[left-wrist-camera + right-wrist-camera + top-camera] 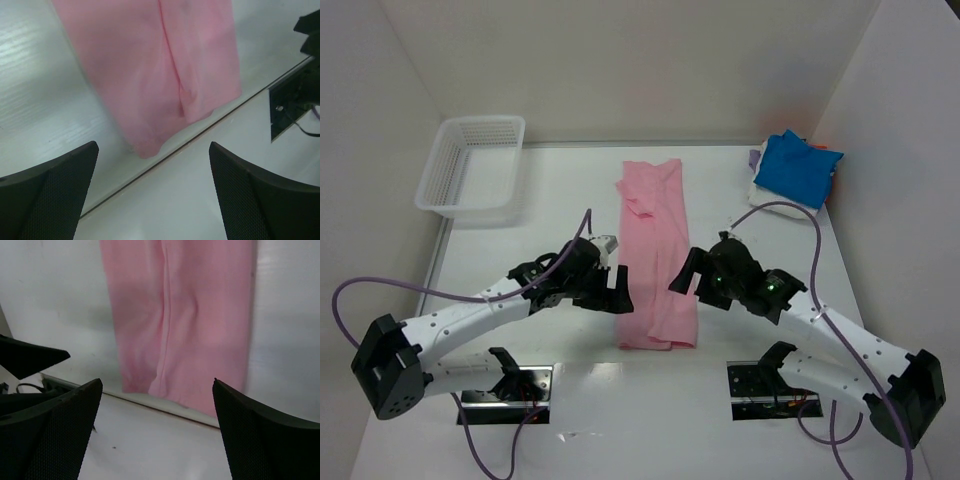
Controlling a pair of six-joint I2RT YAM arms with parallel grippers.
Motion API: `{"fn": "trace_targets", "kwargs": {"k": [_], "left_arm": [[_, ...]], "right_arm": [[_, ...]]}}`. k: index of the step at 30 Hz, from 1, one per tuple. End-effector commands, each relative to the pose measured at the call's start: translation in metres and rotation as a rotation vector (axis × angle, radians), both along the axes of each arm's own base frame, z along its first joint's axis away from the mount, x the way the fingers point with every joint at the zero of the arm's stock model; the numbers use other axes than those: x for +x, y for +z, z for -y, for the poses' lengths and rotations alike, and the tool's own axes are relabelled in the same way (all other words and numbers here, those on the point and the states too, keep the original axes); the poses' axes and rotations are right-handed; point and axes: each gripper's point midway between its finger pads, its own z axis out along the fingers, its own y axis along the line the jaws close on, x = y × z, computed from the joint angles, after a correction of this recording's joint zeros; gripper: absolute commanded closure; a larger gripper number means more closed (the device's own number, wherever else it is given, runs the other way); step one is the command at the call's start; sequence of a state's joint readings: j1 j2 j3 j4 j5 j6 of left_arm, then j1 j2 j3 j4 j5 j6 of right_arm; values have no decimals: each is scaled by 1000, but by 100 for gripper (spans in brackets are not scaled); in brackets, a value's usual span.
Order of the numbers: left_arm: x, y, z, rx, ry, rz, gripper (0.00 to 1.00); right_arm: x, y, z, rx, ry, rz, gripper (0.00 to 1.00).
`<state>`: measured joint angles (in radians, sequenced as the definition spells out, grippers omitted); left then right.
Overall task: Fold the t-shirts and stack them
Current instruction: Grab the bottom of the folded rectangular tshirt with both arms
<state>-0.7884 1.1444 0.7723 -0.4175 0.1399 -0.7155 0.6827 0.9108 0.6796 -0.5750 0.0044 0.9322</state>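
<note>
A light pink t-shirt (655, 250) lies as a long narrow folded strip down the middle of the white table, its near end by both grippers. My left gripper (616, 285) hovers at the strip's left edge, open and holding nothing. My right gripper (684, 272) hovers at its right edge, open too. In the left wrist view the pink t-shirt (160, 70) fills the top, with its near end above the gap between the fingers (47, 192). The right wrist view shows the pink t-shirt (185, 320) ahead of the fingers (260, 432). A bright blue t-shirt (800, 167) lies on a pile at the back right.
A white mesh basket (472, 168) stands at the back left. White and lavender cloth (757, 170) pokes out under the blue shirt. A seam in the table (180, 145) runs just before the pink shirt's near end. White walls enclose the table on three sides.
</note>
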Motion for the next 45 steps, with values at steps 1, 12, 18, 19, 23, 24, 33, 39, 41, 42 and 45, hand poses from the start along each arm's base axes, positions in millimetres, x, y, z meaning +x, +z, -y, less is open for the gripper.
{"fn": "trace_targets", "kwargs": {"k": [1, 12, 18, 19, 23, 24, 33, 39, 41, 42, 45], "left_arm": [[-20, -19, -1, 40, -28, -118, 1], [-24, -40, -6, 118, -6, -175, 1], [-27, -66, -10, 191, -15, -235, 1], [-26, -68, -9, 195, -11, -242, 1], [-26, -71, -9, 198, 2, -256, 1], [-26, -70, -7, 189, -1, -253, 2], [-26, -76, -2, 180, 16, -281, 8], [-29, -75, 5, 145, 16, -313, 11], [-31, -74, 8, 125, 15, -325, 12], [-32, -75, 7, 125, 25, -334, 12], [-37, -73, 10, 96, 47, -349, 15]], "right_arm": [[-24, -31, -1, -43, -83, -150, 5], [-65, -74, 29, -152, -186, -338, 5], [-71, -96, 25, -197, -153, -405, 7], [-70, -99, 23, -200, -146, -410, 8], [-69, -110, 19, -228, -126, -432, 10], [-68, -111, 18, -231, -121, -431, 12], [-69, -116, 12, -187, -118, -431, 34], [-74, -119, 12, -151, -109, -430, 46], [-72, -116, 8, -122, -102, -413, 49], [-73, -116, 9, -113, -100, -405, 52], [-72, -115, 8, -99, -98, -392, 55]]}}
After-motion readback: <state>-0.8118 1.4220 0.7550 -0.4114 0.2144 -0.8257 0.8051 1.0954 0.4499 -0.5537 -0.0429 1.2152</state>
